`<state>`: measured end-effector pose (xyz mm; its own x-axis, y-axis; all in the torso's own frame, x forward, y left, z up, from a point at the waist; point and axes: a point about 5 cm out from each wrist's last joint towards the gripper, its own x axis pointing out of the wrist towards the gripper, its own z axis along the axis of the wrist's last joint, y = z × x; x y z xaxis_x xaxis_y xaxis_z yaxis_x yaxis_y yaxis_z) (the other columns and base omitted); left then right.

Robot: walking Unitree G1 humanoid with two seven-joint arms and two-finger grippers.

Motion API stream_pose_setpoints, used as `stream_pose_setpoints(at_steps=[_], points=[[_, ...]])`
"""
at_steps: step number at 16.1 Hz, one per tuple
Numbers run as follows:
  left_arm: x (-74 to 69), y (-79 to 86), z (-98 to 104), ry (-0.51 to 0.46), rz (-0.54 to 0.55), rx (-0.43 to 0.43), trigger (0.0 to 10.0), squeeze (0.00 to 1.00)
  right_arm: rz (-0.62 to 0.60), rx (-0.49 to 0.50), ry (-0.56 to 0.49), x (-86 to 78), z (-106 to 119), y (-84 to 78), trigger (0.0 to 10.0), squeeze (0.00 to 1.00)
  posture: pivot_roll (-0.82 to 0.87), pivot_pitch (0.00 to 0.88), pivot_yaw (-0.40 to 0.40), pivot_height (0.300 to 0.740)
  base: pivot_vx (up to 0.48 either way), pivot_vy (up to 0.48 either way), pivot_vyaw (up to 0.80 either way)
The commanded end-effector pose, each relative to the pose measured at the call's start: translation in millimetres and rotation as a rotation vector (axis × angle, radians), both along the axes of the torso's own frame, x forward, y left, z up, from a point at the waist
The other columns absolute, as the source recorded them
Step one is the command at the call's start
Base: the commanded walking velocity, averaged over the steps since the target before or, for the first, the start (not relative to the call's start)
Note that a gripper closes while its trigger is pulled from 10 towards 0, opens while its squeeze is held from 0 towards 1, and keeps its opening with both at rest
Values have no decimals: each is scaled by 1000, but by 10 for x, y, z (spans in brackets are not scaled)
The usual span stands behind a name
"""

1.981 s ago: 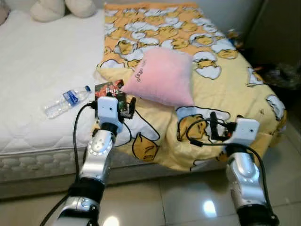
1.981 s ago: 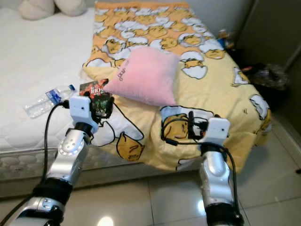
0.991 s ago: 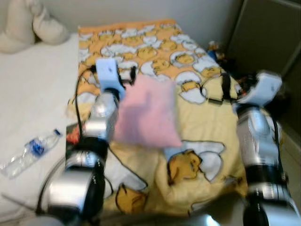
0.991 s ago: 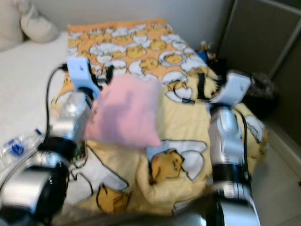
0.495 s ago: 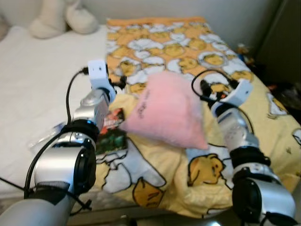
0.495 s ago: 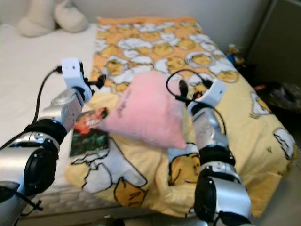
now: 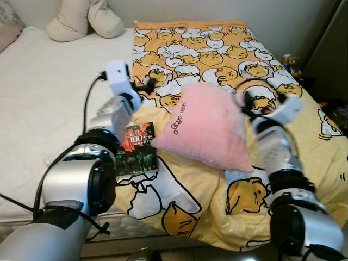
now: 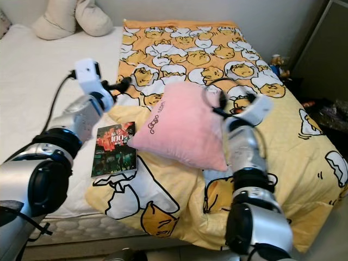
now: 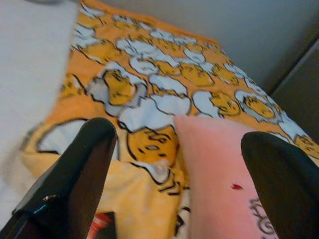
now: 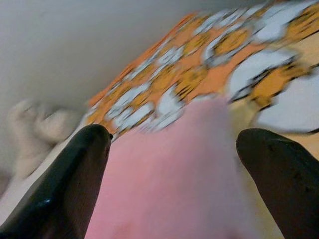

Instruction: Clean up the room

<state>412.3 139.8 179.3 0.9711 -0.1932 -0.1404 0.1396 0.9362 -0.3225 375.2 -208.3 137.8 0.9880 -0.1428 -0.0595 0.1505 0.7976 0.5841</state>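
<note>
Little looks tidied: we flank the pink pillow [image 7: 209,132] with left gripper [image 7: 142,87] and right gripper [image 7: 253,101], fingers spread and grasping nothing, book [image 7: 136,150] loose on the bed [image 7: 43,103].

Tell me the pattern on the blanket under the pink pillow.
The blanket is yellow-orange with cartoon egg characters, clearest in the right eye view.

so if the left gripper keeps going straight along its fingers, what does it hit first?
Most likely the pink pillow, probably its near top edge. The left gripper is open, pillow and yellow blanket between its fingers. Depth is unclear; it might skim past onto the blanket.
</note>
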Motion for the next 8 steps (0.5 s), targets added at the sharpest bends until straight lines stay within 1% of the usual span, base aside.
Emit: stream_pose_setpoints(at_steps=[1,2,3,4,5,6,8], points=[[-15,-116,-59,40,-42,15,10000,1000,-65,-44,33,-33,-45,-109,10000,1000,-102,28,54,740,0,0,0],[-38,-161,-132,63,-55,48,10000,1000,-72,-91,70,-63,-116,-134,10000,1000,-108,34,58,740,0,0,0],[-61,-181,-206,89,-54,80,10000,1000,-41,-98,107,-85,-201,-112,10000,949,-122,53,66,740,0,0,0],[-78,-186,-258,108,-47,83,10000,557,-8,-77,122,-103,-261,-83,10000,0,-132,66,71,740,0,0,0],[-88,-188,-289,122,-37,81,10000,0,6,-64,133,-110,-295,-72,10000,0,-134,70,72,740,0,0,0],[-103,-224,-328,141,-32,51,10000,0,24,-14,140,-126,-345,-50,10000,0,-140,94,78,740,0,0,0],[-129,-375,-360,169,-66,-62,10000,0,10,62,157,-151,-406,-18,10000,0,-147,115,85,740,0,0,0]])
